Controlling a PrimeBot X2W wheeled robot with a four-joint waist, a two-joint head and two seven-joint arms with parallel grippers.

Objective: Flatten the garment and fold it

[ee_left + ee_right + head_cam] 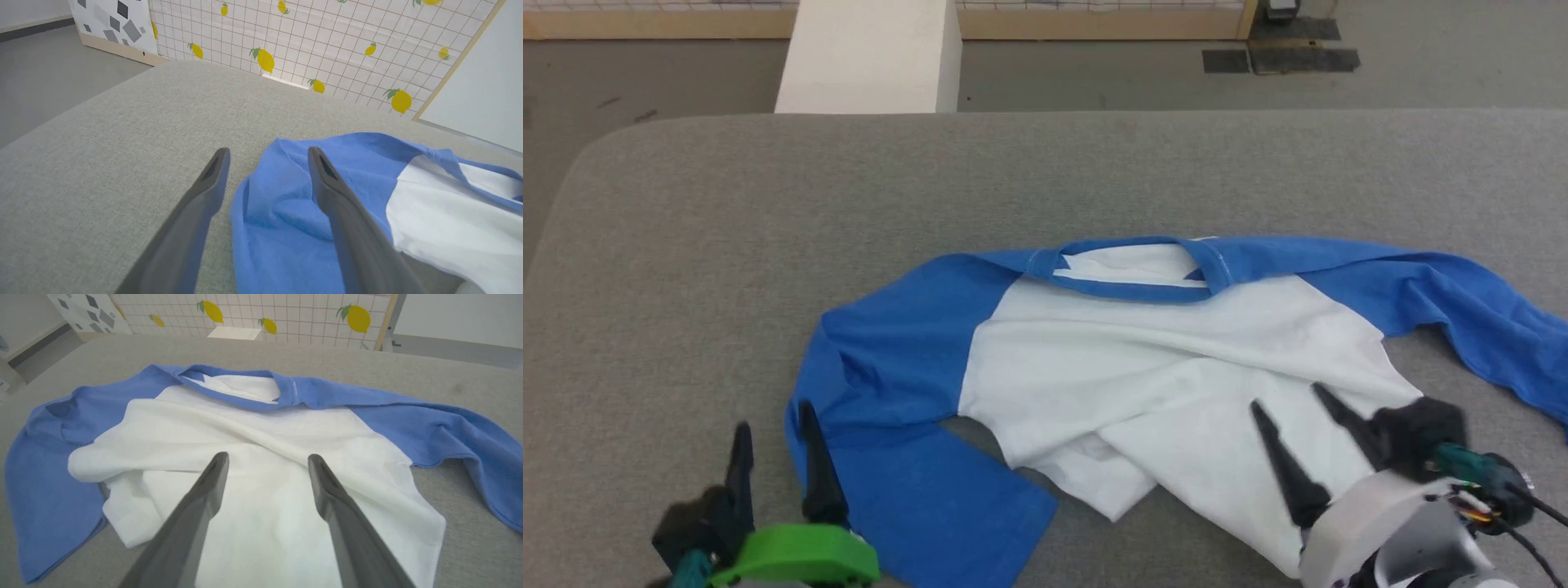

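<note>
The garment [1160,359] is lying rumpled on the grey upholstered surface [686,245], its white hem bunching nearer the robot than the collar [1131,287]. The left claw [774,417] is hovering, fingers apart, at the sleeve left of the collar. The right claw [1286,397] is hanging spread over the hem. Pinching several layers there risks dragging the creases tighter.

We note one sleeve of the garment [1143,359] cut off at the right edge of the head view; its lower hem is hidden behind the right gripper [1284,395], itself blurred. We can tell that that gripper is not touching the garment; the left gripper [773,416] is cropped by the bottom edge.
</note>
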